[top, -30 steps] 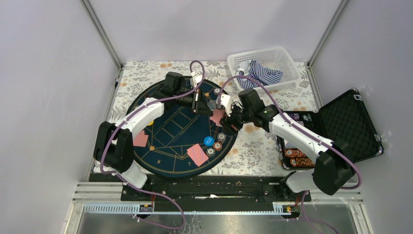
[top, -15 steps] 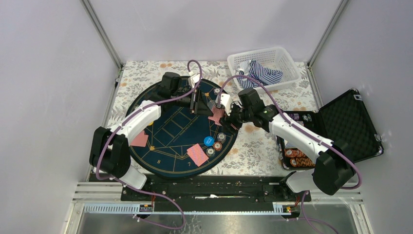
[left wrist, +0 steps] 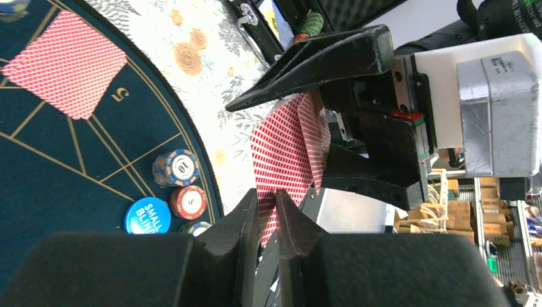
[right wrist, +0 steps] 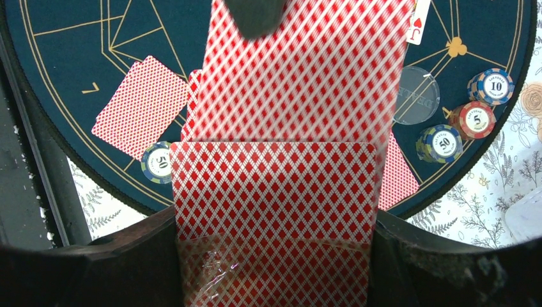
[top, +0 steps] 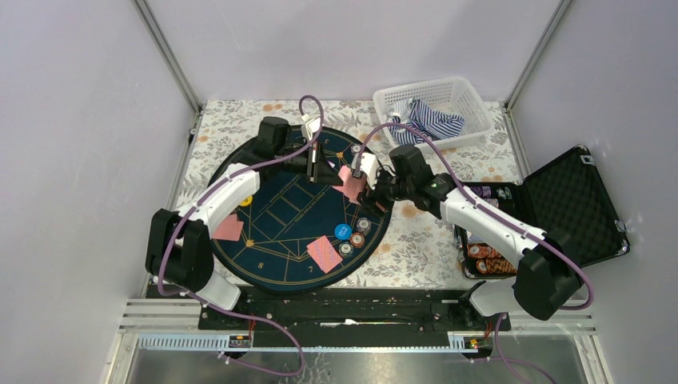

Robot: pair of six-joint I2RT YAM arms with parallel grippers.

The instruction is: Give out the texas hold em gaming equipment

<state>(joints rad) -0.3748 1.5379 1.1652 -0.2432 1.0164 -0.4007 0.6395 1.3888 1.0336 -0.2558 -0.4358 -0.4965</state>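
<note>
Presently, the dealing step of the distribution; the right gripper (top: 356, 182) hangs above the far right part of the mat (top: 280, 216), its jaws partly spread and clamped across the sides of the deck (right wrist: 275, 211) of red-backed cards; the left gripper (left wrist: 267, 211), jaws almost closed, appears to pinch the edge of the top card (right wrist: 307, 77), which stands slid partway out of the deck; deck and card are both in the air above the mat, not on it. Two overlapping dealt cards lie at the near right of the mat, another (top: 229, 228) at its near left edge; chips (top: 357, 238) and the blue disc (top: 342, 231) sit along its right rim. Judged: a card is being drawn for a further seat; the next move calls for a pinch on one card only, a straight pull clear of the deck, then carriage to a bare seat on the mat and release face down; the deck must be held firm meanwhile.
</note>
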